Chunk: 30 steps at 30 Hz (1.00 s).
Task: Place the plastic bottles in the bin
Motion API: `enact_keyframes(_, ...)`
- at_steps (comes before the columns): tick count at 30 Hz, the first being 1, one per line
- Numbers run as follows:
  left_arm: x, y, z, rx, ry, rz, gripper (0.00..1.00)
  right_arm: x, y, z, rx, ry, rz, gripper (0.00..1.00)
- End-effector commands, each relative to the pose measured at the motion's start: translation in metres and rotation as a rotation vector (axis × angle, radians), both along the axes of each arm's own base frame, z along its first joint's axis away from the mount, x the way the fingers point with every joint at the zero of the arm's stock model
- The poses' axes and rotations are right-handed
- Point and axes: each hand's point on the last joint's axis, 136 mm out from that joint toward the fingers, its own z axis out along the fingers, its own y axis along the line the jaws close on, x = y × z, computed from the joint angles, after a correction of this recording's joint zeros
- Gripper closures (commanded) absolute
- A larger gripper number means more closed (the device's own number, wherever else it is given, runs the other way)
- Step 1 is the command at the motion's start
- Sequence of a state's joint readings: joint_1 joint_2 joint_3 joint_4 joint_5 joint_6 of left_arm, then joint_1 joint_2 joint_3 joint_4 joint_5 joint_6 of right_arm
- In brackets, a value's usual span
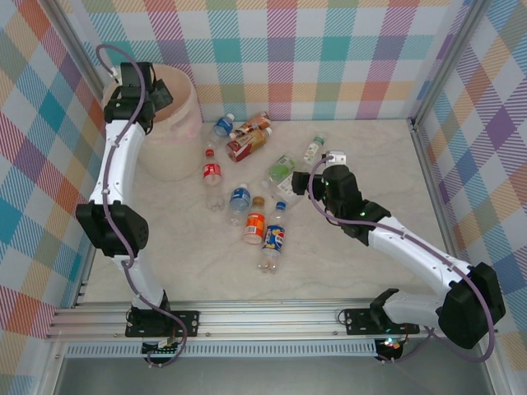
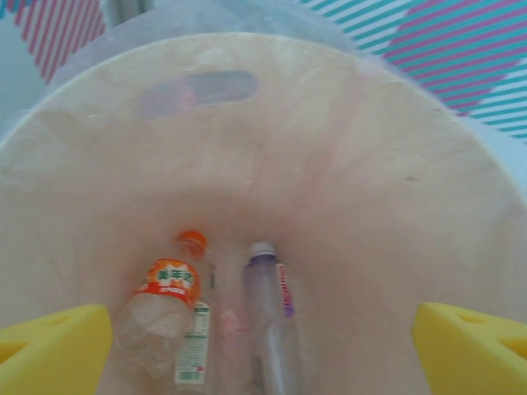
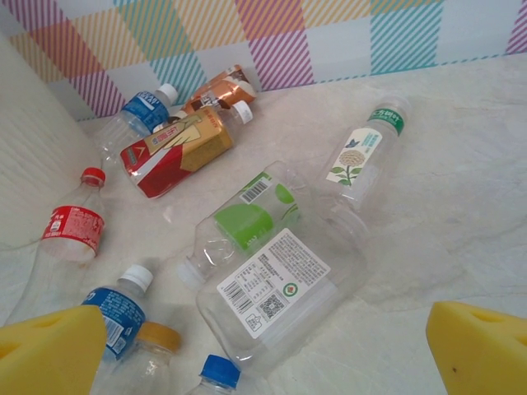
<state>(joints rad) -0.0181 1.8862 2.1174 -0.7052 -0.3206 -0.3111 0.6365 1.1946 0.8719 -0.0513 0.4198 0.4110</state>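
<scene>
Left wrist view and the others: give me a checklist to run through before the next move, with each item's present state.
1. The left fingers open, nothing between them: ok.
2. They hang above the bin, not the table: ok.
3. Bottles on the bin's floor: ok, the orange-label bottle and the purple-label bottle lie there.
4. The right fingers open and empty: ok.
5. The white-label bottle below them free of neighbours: not ok, it lies against the green-label bottle.
6. Table cleared of bottles: not ok, about ten lie on it.
</scene>
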Motion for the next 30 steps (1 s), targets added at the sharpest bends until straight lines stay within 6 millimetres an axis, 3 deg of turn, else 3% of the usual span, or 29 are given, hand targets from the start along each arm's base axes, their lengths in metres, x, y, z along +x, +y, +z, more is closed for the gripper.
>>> enact_keyframes(1, -0.011, -0.025, 0.039, -0.097, -0.104, -0.101, 0.06, 0.001, -0.007, -0.002, 0.006, 0.013, -0.052, 0.0)
enact_keyframes(8, -0.029, -0.053, 0.069, -0.221, -0.211, -0.232, 0.0, 0.002, -0.018, -0.017, 0.018, 0.077, -0.112, 0.0)
enact_keyframes(15, -0.064, -0.088, 0.091, -0.36, -0.296, -0.397, 0.0, 0.006, -0.02, -0.037, 0.051, 0.178, -0.12, 0.0)
enact_keyframes(18, -0.085, -0.105, 0.09, -0.402, -0.316, -0.48, 0.0, 0.009, -0.016, -0.048, 0.087, 0.238, -0.113, 0.0)
enact_keyframes(22, -0.11, -0.113, 0.075, -0.451, -0.319, -0.502, 0.0, 0.013, -0.01, -0.06, 0.103, 0.307, -0.118, 0.0)
enact_keyframes(30, -0.142, -0.162, 0.03, -0.546, -0.193, -0.687, 0.0, 0.021, 0.001, -0.078, 0.154, 0.432, -0.157, 0.0)
